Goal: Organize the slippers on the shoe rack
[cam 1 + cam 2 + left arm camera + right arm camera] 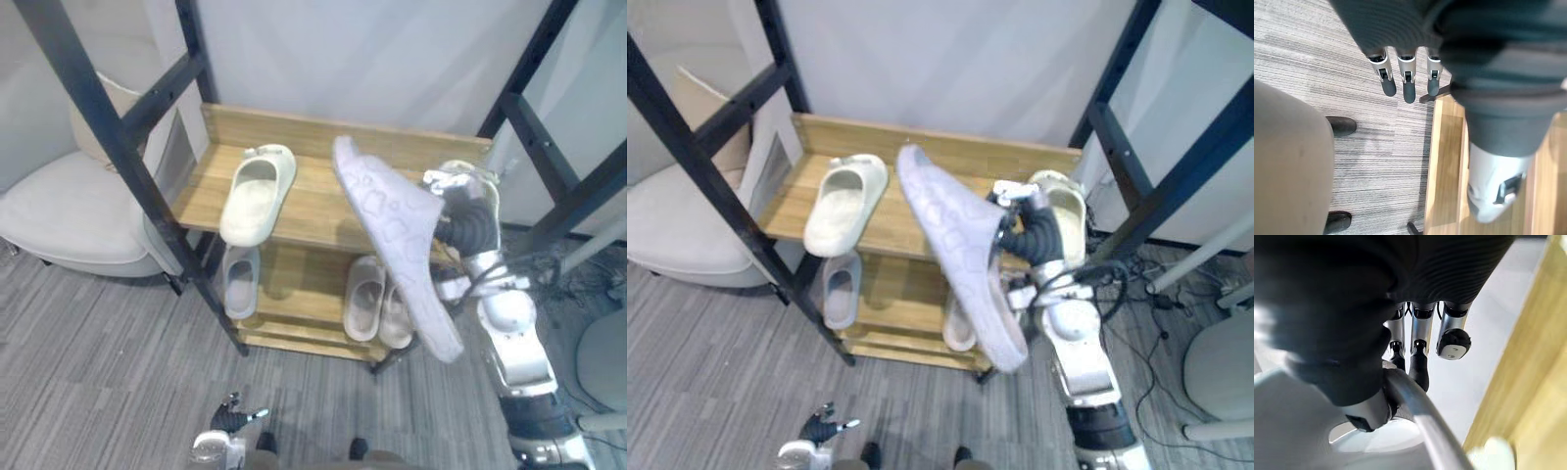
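Note:
My right hand (468, 223) is shut on a pale lavender slipper (392, 235), held in the air in front of the rack's top shelf with its patterned side towards me. In the right wrist view the fingers (1418, 363) curl round the slipper's rim (1420, 411). A cream slipper (257, 194) lies on the left of the wooden shoe rack's (313, 211) top shelf, and another cream one (1065, 203) shows behind my right hand. The lower shelf holds a grey slipper (240, 279) and a cream pair (367, 294). My left hand (233, 419) hangs low, with straight fingers (1408, 83) over the floor.
A white armchair (59, 215) stands left of the rack. Black metal frame bars (108, 127) cross in front of the rack's left side, and others (549, 137) stand at its right. A round white base (602, 362) sits on the floor at the far right.

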